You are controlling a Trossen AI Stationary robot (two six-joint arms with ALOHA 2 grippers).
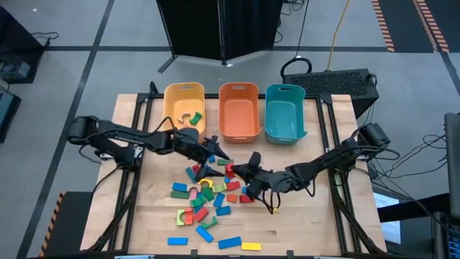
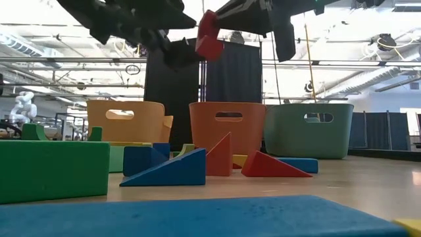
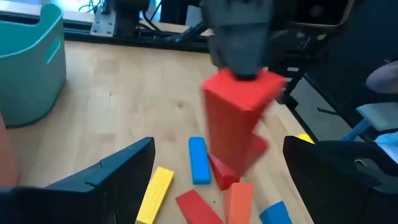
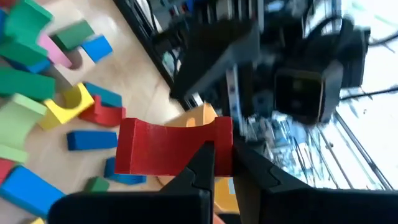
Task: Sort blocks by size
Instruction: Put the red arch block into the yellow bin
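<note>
Our right gripper [image 4: 217, 163] clamps a red arch block [image 4: 168, 146] aloft, our left gripper [image 3: 211, 180] spread just beside it: a collision could knock it loose.

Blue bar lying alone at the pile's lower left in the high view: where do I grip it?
Grip the blue bar across its narrow width at mid-length, straight from above: it lies flat, bare table along both long sides, a blue block off one end. Use the open left hand; the right hand holds a red arch.
</note>
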